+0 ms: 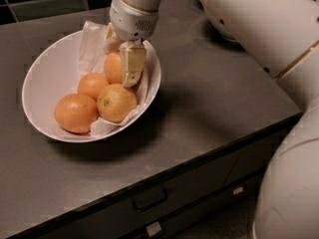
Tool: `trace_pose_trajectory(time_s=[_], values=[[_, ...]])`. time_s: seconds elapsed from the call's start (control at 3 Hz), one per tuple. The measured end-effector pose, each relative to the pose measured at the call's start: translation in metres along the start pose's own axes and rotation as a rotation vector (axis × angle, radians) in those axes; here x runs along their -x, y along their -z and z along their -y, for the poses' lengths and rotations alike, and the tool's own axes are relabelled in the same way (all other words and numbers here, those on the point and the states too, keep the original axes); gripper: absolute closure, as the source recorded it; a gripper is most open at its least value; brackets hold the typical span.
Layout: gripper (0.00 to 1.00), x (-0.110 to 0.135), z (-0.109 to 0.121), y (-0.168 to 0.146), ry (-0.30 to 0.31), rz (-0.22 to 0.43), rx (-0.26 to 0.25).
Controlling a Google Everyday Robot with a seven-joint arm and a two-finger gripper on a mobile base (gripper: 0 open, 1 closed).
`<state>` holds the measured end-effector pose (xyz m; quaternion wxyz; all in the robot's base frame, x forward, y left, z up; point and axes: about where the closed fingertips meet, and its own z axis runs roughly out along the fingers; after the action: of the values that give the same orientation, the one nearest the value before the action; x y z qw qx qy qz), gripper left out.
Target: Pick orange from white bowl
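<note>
Your gripper (121,66) is down inside the white bowl (45,73), toward its far right rim and right against the orange (112,67). You cannot tell whether the jaws are clamped on it. That orange sits at the back of the bowl on the crinkled paper liner (89,41). It is round, and the gripper hides its right flank. Crowded just in front of it are a smaller orange (91,85) and a dotted orange (117,103), with a bigger orange (76,113) at the front left. The bowl stands on the dark counter (214,98), and your white arm (249,24) crosses above it. A drawer handle (149,200) shows below the counter's front edge.
</note>
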<state>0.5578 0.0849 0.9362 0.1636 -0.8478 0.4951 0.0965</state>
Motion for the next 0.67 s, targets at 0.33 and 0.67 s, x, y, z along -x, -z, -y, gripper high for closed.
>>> trace_pose_trajectory(time_s=[0.33,0.67], values=[[0.35,-0.0016,0.0042,-0.0035,0.004,-0.002,0.009],[0.35,-0.0016,0.0083,-0.0037,0.008,-0.016,0.009]])
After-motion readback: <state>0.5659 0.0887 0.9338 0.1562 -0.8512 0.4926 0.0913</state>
